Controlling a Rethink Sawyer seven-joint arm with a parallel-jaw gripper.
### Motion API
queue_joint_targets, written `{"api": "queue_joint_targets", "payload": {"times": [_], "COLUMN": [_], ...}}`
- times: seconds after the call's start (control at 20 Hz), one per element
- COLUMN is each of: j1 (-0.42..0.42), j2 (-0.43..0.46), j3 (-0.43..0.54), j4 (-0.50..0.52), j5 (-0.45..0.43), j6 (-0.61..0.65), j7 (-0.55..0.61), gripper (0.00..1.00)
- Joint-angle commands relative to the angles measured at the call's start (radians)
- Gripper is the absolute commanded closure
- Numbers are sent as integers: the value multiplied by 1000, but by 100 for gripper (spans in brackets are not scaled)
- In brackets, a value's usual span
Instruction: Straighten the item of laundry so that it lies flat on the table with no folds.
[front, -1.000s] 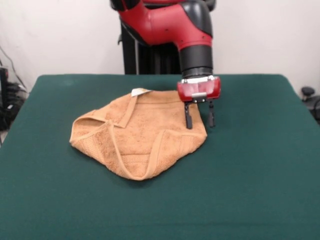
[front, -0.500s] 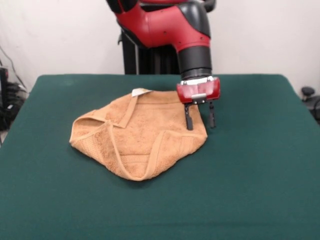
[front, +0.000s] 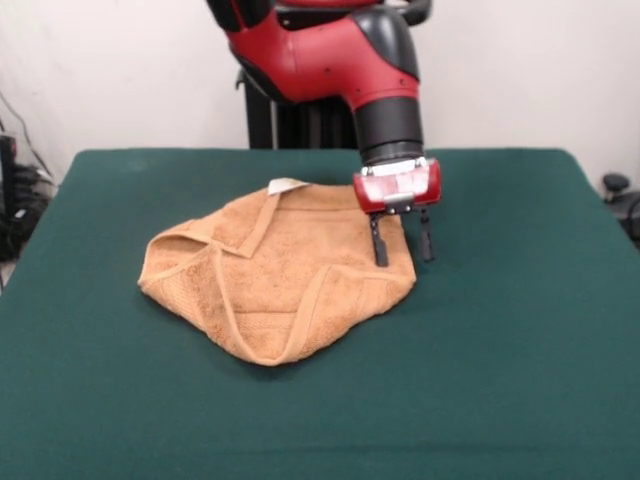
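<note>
The item of laundry, an orange-tan towel, lies crumpled on the table, left of centre in the front view. The gripper hangs at the towel's right edge with its two black fingers apart: one finger stands over the cloth's right corner, the other is over bare green felt just beside the hem. Whether the tips touch the cloth cannot be told. Outward from there, hemmed edges are folded in over the towel's middle and near side. A small white tag shows at its far corner.
</note>
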Motion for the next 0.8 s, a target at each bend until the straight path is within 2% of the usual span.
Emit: {"api": "queue_joint_targets", "payload": {"times": [0.05, 0.3, 0.8], "j1": [4, -8, -37], "j2": [22, 10, 48], "j3": [129, 159, 221], "j4": [-326, -383, -486], "j5": [67, 48, -11], "j6": [324, 456, 588], "j7": [163, 142, 132], "gripper": [0, 0, 0]}}
